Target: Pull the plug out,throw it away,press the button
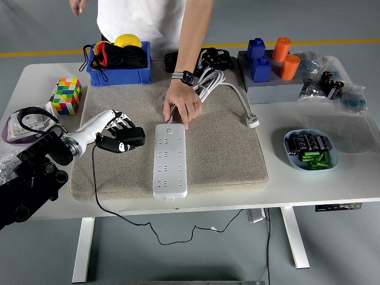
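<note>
A white power strip (170, 160) lies lengthwise on the beige mat (225, 148), with no plug in its sockets. My left hand (120, 138) is shut on a black plug (126, 142) and holds it over the mat, left of the strip. The plug's thin black cable (101, 193) hangs over the table's front edge. A person's hand (182, 108) rests its fingers at the strip's far end. The strip's white cord (222, 85) coils at the back, ending in a white plug (253, 122). My right hand is out of view.
A blue bin (119, 62) stands at the back left, a coloured cube (66, 95) to its left. Blue and orange blocks (270, 59) sit on a grey tray at the back right. A blue bowl of batteries (310, 149) sits to the right. Small bags lie at both ends.
</note>
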Robot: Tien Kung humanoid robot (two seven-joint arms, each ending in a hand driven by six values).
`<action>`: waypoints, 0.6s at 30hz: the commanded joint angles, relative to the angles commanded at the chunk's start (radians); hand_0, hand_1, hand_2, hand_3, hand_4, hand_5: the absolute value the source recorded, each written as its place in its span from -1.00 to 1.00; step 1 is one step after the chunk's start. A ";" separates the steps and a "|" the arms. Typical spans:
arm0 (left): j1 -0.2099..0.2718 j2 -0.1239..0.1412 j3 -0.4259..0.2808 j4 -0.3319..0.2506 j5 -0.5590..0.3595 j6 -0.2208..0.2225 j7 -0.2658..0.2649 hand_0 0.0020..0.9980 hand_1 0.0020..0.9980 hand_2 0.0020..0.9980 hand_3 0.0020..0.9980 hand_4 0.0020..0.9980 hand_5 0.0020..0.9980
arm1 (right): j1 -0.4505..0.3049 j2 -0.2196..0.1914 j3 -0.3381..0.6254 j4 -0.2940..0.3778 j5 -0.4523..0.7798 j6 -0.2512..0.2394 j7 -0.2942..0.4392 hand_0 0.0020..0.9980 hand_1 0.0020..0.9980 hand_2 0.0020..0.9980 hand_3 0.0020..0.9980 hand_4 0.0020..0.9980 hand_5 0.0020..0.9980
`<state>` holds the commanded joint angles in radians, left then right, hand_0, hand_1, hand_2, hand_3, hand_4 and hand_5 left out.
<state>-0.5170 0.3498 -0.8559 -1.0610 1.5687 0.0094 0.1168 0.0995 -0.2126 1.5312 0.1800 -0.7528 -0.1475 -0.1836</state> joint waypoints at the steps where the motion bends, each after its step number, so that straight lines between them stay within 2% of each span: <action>1: -0.001 -0.001 0.002 0.007 -0.004 -0.002 0.002 0.09 -0.23 -0.22 0.17 0.37 -1.00 | 0.000 0.000 0.000 0.000 0.000 0.000 0.000 0.48 0.33 0.29 0.23 0.31 -0.05; 2: -0.002 -0.003 0.004 0.014 -0.002 -0.006 0.005 0.09 -0.23 -0.22 0.17 0.37 -1.00 | 0.001 0.000 -0.001 0.000 0.000 0.000 0.000 0.48 0.33 0.29 0.23 0.31 -0.05; 3: -0.002 -0.004 0.006 0.019 0.001 -0.008 0.006 0.23 0.04 0.01 0.20 0.41 -1.00 | 0.001 0.000 -0.001 0.000 0.000 0.000 0.000 0.48 0.33 0.29 0.23 0.30 -0.05; 8: -0.001 -0.004 0.008 0.028 -0.003 -0.014 0.005 0.23 0.04 0.01 0.20 0.41 -1.00 | 0.000 0.000 -0.002 0.000 0.000 0.001 -0.001 0.48 0.33 0.29 0.23 0.30 -0.05; 9: -0.001 -0.004 0.007 0.029 -0.006 -0.017 0.006 0.42 0.49 0.40 0.44 0.64 -1.00 | -0.001 0.000 -0.002 0.000 -0.001 0.001 -0.001 0.48 0.33 0.29 0.23 0.30 -0.05; 14: 0.001 -0.002 0.010 0.031 -0.018 -0.032 0.007 0.42 0.49 0.40 0.44 0.64 -1.00 | -0.001 -0.002 -0.003 0.000 -0.003 0.000 -0.003 0.48 0.33 0.29 0.23 0.30 -0.05; 15: 0.001 -0.002 0.010 0.032 -0.019 -0.033 0.006 0.63 0.76 0.70 0.74 0.95 -1.00 | 0.000 -0.002 -0.004 0.000 -0.001 0.000 -0.002 0.48 0.33 0.29 0.23 0.31 -0.05; 18: 0.001 -0.001 0.012 0.033 -0.018 -0.034 0.005 0.63 0.76 0.70 0.74 0.95 -1.00 | 0.001 -0.002 -0.006 0.000 0.000 0.000 -0.002 0.48 0.33 0.29 0.23 0.31 -0.05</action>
<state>-0.5159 0.3486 -0.8441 -1.0283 1.5503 -0.0250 0.1216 0.1007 -0.2149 1.5250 0.1800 -0.7524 -0.1477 -0.1854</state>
